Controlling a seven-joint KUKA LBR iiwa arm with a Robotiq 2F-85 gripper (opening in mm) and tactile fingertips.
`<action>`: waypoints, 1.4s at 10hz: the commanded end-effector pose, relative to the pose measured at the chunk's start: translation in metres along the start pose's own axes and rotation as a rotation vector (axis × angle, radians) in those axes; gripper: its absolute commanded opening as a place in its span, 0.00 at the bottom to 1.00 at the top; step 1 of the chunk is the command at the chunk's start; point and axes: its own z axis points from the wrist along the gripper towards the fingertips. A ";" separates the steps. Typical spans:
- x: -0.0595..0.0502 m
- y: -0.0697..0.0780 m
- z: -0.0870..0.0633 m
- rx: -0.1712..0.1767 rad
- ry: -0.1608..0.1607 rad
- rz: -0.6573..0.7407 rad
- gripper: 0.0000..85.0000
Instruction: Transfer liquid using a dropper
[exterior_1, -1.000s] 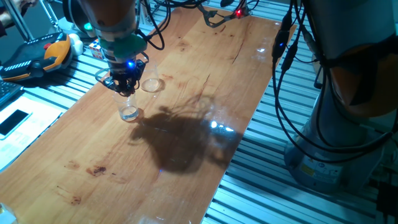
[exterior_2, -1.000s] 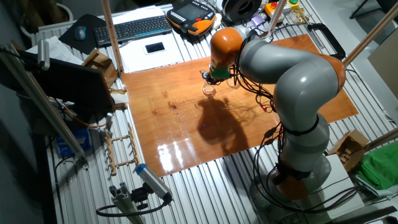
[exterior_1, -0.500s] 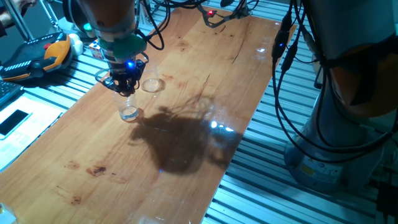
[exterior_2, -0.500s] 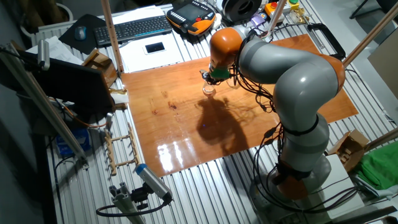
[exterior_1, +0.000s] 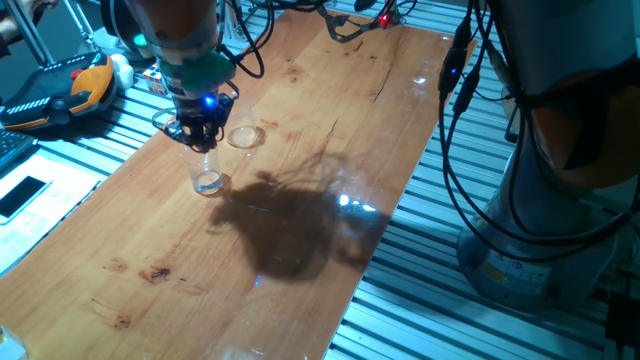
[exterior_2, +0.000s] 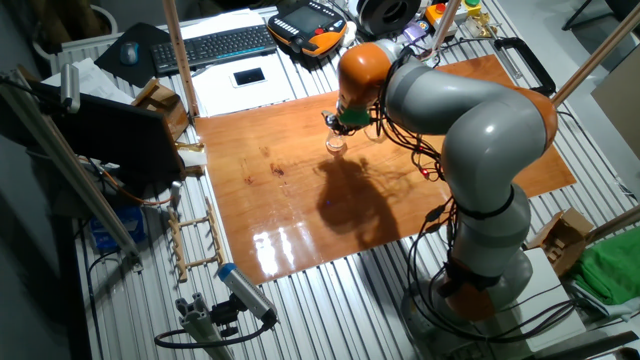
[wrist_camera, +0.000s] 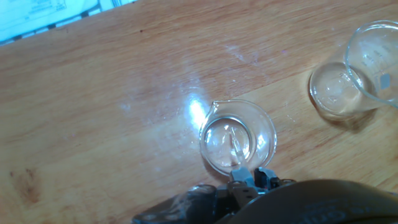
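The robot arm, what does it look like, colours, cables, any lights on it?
The arm has bulky rounded grey links with orange joint bands. Black cables run loosely along it. Near the wrist sits a teal-green ring; below it a small black gripper carries a glowing blue light.

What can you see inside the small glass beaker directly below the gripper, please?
The dropper's clear tube reaches down into the beaker from the gripper. Its bulb is hidden by the gripper, and the liquid level is low.

A black keyboard (exterior_2: 212, 44) lies past the wooden table (exterior_2: 290, 200) at eleven o'clock, an orange-and-black pendant (exterior_2: 312, 27) beside it.
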 end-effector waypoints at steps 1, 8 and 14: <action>-0.002 0.000 -0.010 0.001 0.004 0.006 0.01; -0.002 -0.014 -0.062 0.004 0.016 0.034 0.01; -0.002 -0.040 -0.069 0.020 -0.005 0.035 0.01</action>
